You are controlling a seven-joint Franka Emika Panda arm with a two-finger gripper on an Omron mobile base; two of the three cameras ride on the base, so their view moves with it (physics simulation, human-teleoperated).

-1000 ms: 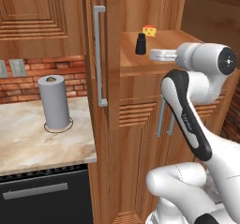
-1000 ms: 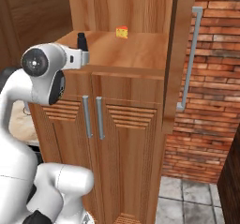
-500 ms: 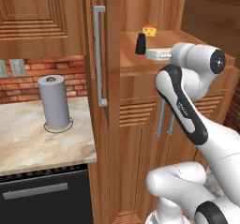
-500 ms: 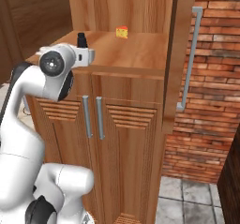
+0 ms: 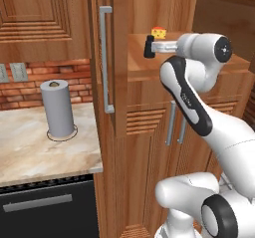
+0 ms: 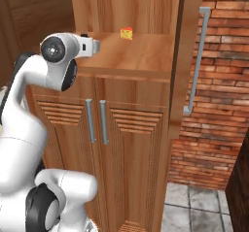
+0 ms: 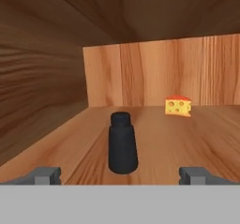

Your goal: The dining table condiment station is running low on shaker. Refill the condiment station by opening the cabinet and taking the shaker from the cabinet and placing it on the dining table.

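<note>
The gripper [image 7: 121,174] reaches level into the open upper compartment of the cabinet [image 5: 149,87], its jaws spread wide apart with nothing between them; in the hand view the two dark fingertips [image 7: 44,175] stand low at either side, and the shaker [image 7: 123,144] stands upright on the shelf just beyond them, roughly centred in the gap, not touched by either. From the left base view the shaker [image 5: 148,47] sits near the front edge of the shelf, right at the end of the gripper [image 5: 155,47], which comes in from the right; from the right base view the gripper [image 6: 96,46] pokes over the shelf's front left part and hides the shaker almost wholly. Farther back on the same shelf, toward the rear wall and to the right of the shaker, lies a yellow cheese wedge [image 7: 177,106], well apart from the shaker. The cabinet's upper doors stand swung open, the left one edge-on beside the compartment with its long grey bar handle [image 5: 105,65], the right one likewise with its handle [image 6: 197,63] against the brick wall [image 6: 219,105]. Below the shelf the louvered lower doors [image 6: 121,148] are closed. To the left of the cabinet, a paper towel roll [image 5: 58,108] stands upright on a beige stone counter [image 5: 30,150], toward its back edge.
</note>
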